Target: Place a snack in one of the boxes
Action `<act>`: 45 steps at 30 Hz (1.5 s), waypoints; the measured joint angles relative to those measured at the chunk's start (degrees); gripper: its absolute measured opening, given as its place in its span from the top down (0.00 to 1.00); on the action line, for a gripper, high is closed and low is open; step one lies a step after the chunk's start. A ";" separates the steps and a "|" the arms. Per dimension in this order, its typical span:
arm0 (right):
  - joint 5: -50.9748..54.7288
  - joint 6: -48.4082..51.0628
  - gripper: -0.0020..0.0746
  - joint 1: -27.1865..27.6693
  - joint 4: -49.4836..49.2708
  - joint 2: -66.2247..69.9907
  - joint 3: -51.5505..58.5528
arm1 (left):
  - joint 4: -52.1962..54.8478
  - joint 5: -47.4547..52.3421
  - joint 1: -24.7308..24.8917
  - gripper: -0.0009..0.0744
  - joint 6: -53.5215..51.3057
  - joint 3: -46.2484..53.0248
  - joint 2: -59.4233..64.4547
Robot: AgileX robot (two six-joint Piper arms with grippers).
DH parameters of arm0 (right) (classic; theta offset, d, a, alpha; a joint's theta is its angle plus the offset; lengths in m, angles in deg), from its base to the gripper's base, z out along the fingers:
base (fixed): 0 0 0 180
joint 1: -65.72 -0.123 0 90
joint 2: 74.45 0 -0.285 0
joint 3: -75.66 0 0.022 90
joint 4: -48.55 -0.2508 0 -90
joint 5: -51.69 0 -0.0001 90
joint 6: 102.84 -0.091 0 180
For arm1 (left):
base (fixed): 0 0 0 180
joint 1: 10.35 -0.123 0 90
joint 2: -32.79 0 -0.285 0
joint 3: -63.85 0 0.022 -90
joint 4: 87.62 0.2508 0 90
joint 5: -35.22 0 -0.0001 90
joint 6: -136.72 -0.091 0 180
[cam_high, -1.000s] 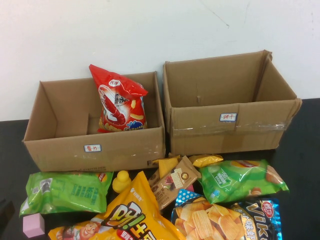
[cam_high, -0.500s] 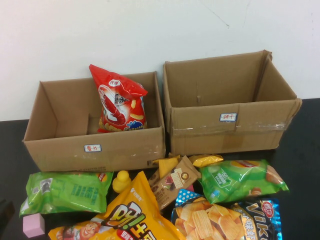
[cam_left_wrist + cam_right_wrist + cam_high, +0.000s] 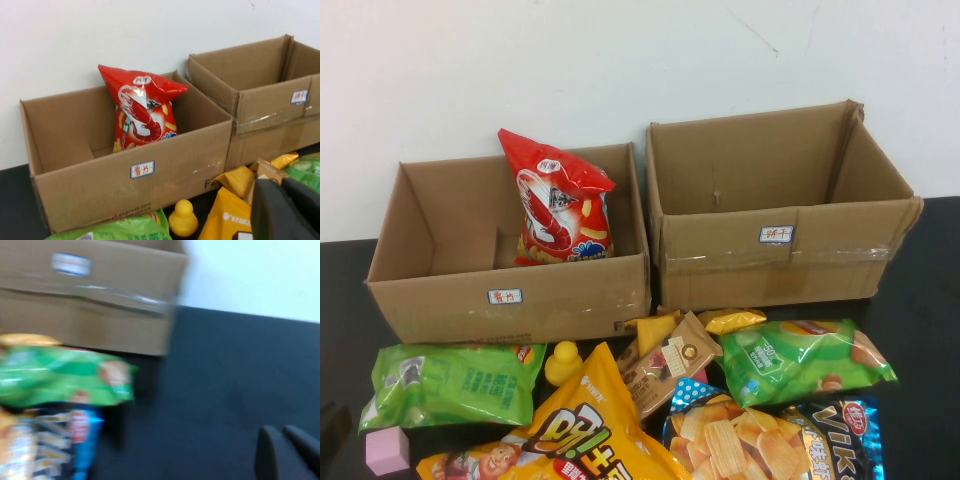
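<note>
Snack: the red shrimp bag (image 3: 558, 205) stands upright inside the lower box (image 3: 510, 300), leaning on its back wall, top poking above the rim; nothing grips it.
Left fingers: left gripper (image 3: 287, 210) is low at the near side of the counter (image 3: 930, 290), pressed together, holding nothing; the box and bag lie well ahead of its fingers.
Right fingers: right gripper (image 3: 287, 452) hangs over bare counter, pressed together, empty; the taller taped box (image 3: 780, 250) is ahead and well apart.
Judgement: task looks done.
Risk: the bag stands tall and light; a knock to the box could tip it forward, though likely still inside.
Risk two: an arm sweeping low could drag the pile just beside the left fingers.
Around: green bag (image 3: 455, 380), yellow cartoon-face bag (image 3: 570, 430), yellow duck (image 3: 562, 362), brown packet (image 3: 665, 365), second green bag (image 3: 800, 360), pink block (image 3: 388, 450).
In the way: the pile crowds the space between fingers and boxes.
</note>
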 joint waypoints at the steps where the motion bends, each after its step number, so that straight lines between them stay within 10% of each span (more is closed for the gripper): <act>1: -0.27 -0.38 0.98 2.12 0.32 -0.60 0.61 | 0.00 0.13 0.00 0.99 0.00 0.00 0.00; 45: -0.65 -6.81 0.98 3.07 3.55 -5.57 6.99 | 0.32 -1.47 0.00 0.99 1.41 2.92 -0.56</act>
